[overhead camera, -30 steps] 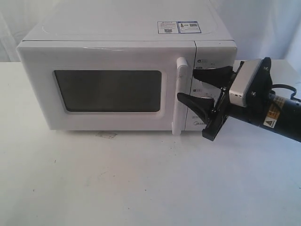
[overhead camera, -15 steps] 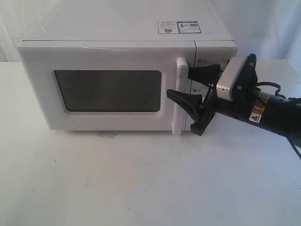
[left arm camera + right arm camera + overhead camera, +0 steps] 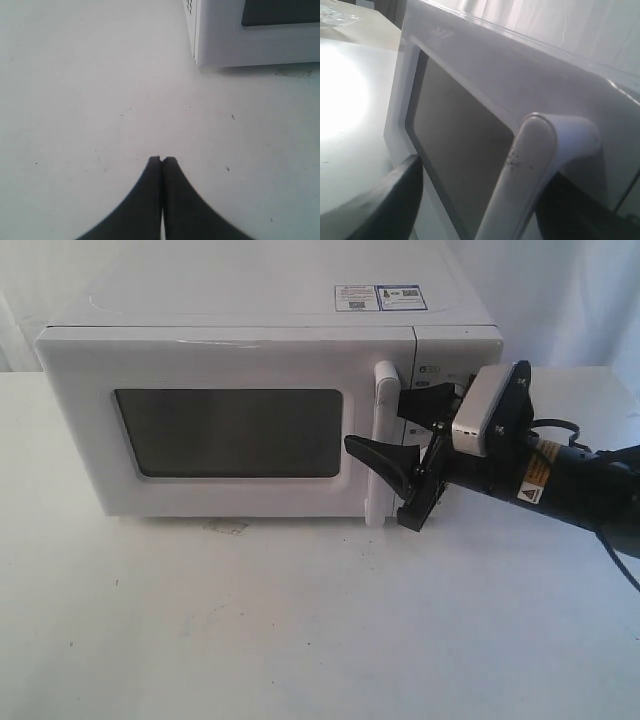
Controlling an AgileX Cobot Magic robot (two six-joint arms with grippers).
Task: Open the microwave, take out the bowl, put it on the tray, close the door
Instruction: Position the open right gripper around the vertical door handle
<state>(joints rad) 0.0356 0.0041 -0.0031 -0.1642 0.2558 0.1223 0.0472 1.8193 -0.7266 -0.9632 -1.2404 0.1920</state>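
We find the left gripper [image 3: 161, 160] pinched closed and empty over the table [image 3: 75, 75], the right gripper [image 3: 378, 422] spread wide astride the handle [image 3: 384, 378] at the right edge of the door [image 3: 200, 360], which is shut, so every step remains for the microwave [image 3: 250, 290] at the table's far edge, with the bowl unseen behind the dark window [image 3: 230, 432].

A white worktop [image 3: 300, 640] fills the lower part of the exterior view, matte and evenly lit, with a faint greyish smudge [image 3: 225, 527] left of its middle and, in the left wrist view, a scatter of tiny dark specks [image 3: 232, 117]. Behind it a white cloth backdrop [image 3: 570, 300] hangs in soft vertical folds. In the right wrist view a strong glare [image 3: 340, 95] washes out part of the worktop, and something crinkled and translucent [image 3: 335, 15] lies beyond it.
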